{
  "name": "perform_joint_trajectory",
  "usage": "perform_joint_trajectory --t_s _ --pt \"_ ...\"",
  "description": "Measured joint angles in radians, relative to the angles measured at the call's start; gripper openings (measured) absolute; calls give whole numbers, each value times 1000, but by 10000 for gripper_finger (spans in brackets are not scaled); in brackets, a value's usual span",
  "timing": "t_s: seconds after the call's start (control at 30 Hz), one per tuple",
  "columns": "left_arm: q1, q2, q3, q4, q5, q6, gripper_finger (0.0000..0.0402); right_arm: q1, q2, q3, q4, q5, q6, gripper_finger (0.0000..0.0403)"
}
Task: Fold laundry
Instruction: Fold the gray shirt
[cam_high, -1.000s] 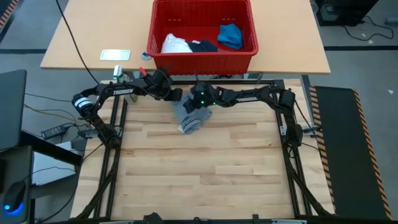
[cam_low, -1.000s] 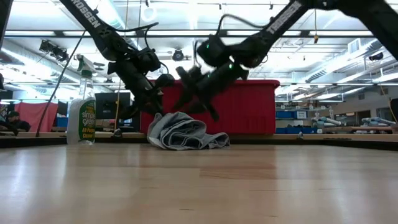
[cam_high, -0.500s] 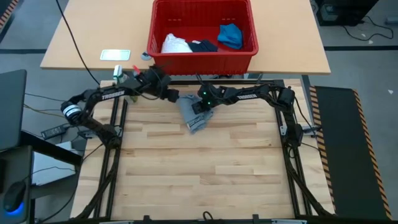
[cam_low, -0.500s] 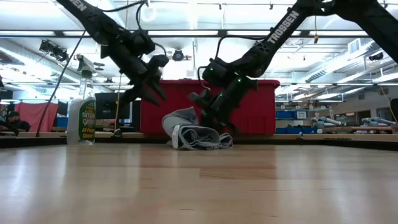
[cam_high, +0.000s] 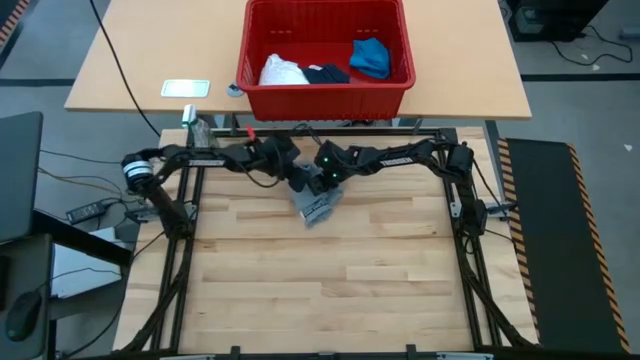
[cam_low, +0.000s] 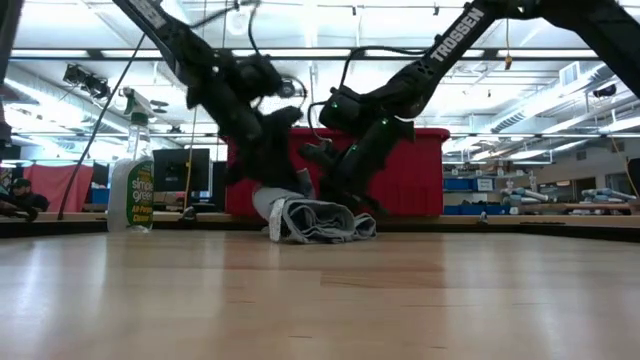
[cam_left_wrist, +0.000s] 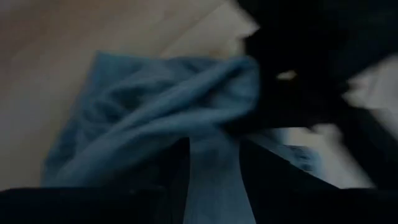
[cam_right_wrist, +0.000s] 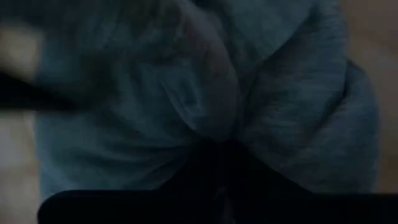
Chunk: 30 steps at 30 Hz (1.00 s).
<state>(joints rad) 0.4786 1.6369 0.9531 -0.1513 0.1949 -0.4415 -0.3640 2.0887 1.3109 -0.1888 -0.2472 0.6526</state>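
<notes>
Grey T-shirt lies bunched in a small heap on the wooden table, near its far edge, just in front of the red basket that stands on the lighter table behind; from the low camera the shirt shows as a rumpled roll with folds stacked at its near end. Both arms reach in toward the heap from opposite sides. Left gripper sits at the shirt's far left corner, right beside the cloth; its wrist camera shows the fabric close ahead, with cloth lying between the two dark fingers, which stand somewhat apart; whether they actually pinch it I cannot tell. Right gripper is down on top of the heap; its wrist camera is filled with grey fabric, and the fingers are drawn narrow into a crease, holding a pinch of the shirt. Inside the basket lie a white cloth, a navy garment and a bright blue garment. Spray bottle stands at the table's far left edge.
</notes>
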Motion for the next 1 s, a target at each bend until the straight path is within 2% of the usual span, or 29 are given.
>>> perform_joint_trajectory --t_s 0.17,0.27,0.37,0.57,0.8,0.9,1.0 --pt "5 81 0 2 0 -6 142 55 -1 1 -32 -45 -14 44" --pt "-11 96 0 -27 4 -39 142 96 -7 -1 -39 -85 -16 44" --pt "-43 89 -12 -44 -6 -67 142 137 -34 -4 -72 -79 -21 44" --pt "-118 17 -95 -47 -119 -174 142 174 -133 -5 -107 -21 -58 44" --pt "-238 -116 -219 -42 -182 -314 141 158 -252 -5 -215 71 -132 44" --pt "-299 -174 -230 -40 -216 -350 141 156 -307 -9 -264 109 -155 44" --pt "-338 -206 -229 26 -228 -352 141 142 -372 -73 -260 166 -115 44"
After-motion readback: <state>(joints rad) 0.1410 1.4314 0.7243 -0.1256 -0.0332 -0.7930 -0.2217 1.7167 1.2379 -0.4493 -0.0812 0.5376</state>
